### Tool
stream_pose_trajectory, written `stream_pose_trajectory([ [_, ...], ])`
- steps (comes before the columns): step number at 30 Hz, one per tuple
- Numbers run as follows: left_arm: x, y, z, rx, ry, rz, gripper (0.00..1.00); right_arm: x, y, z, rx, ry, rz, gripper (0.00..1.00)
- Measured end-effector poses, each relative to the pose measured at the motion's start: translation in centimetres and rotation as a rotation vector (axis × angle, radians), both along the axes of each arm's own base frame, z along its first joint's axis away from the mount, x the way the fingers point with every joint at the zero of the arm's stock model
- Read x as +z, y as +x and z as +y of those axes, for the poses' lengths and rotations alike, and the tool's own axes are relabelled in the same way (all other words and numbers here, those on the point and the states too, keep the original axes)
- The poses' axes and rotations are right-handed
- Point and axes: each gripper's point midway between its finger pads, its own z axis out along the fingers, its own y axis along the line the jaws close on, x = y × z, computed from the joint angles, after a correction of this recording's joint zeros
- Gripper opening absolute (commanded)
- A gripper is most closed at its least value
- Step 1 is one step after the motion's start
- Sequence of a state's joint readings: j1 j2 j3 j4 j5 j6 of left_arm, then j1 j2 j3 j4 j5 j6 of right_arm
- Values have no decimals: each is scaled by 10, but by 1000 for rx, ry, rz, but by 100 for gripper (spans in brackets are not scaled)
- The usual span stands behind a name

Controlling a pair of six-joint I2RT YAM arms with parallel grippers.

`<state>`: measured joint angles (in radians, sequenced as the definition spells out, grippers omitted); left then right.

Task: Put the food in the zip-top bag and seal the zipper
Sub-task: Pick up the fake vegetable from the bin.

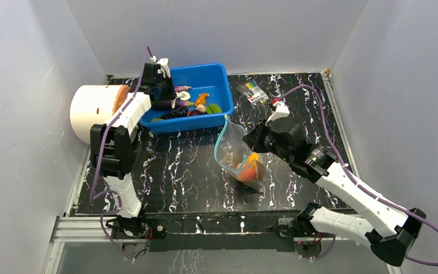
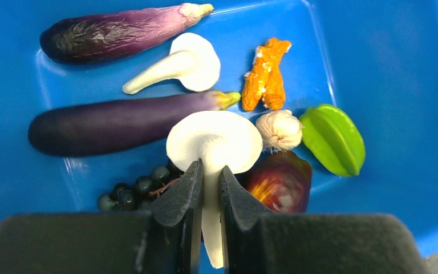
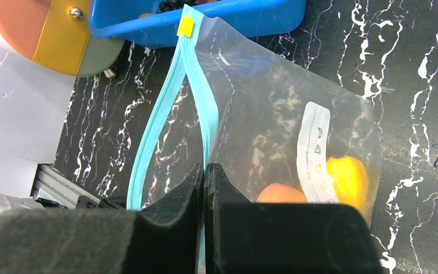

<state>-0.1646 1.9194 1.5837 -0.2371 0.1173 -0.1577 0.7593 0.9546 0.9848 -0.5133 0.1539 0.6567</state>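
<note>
My left gripper (image 2: 210,171) is shut on the stem of a white toy mushroom (image 2: 214,140) inside the blue bin (image 1: 214,74). Below it lie two purple eggplants (image 2: 120,123), a second white mushroom (image 2: 182,63), dark grapes (image 2: 134,191), an orange piece (image 2: 267,80), a garlic bulb (image 2: 279,130), a green starfruit (image 2: 333,140) and a dark red fruit (image 2: 279,182). My right gripper (image 3: 204,171) is shut on one lip of the clear zip-top bag (image 3: 274,114), holding its mouth open; the teal zipper (image 3: 159,114) gapes. A yellow pepper (image 3: 348,180) and an orange fruit (image 3: 279,194) sit inside the bag (image 1: 236,151).
A white cylinder with an orange face (image 1: 94,111) lies at the left wall beside the bin. A small clear packet of coloured markers (image 1: 254,91) lies right of the bin. The black marbled table (image 1: 177,171) is walled on three sides.
</note>
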Motion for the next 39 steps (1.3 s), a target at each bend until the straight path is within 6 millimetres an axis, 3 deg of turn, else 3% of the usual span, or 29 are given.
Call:
stream_pose_trajectory([
  [12, 20, -43, -15, -50, -120, 1, 3, 0, 0, 0, -2, 2, 2, 0],
  [16, 27, -69, -23, -86, -175, 12, 3, -1, 0, 1, -1, 3, 8, 0],
  [32, 105, -169, -58, -276, -425, -61, 2, 7, 6, -3, -33, -10, -11, 0],
  [39, 105, -220, -75, -350, -517, -24, 2, 5, 3, 2, -6, -6, 6, 0],
])
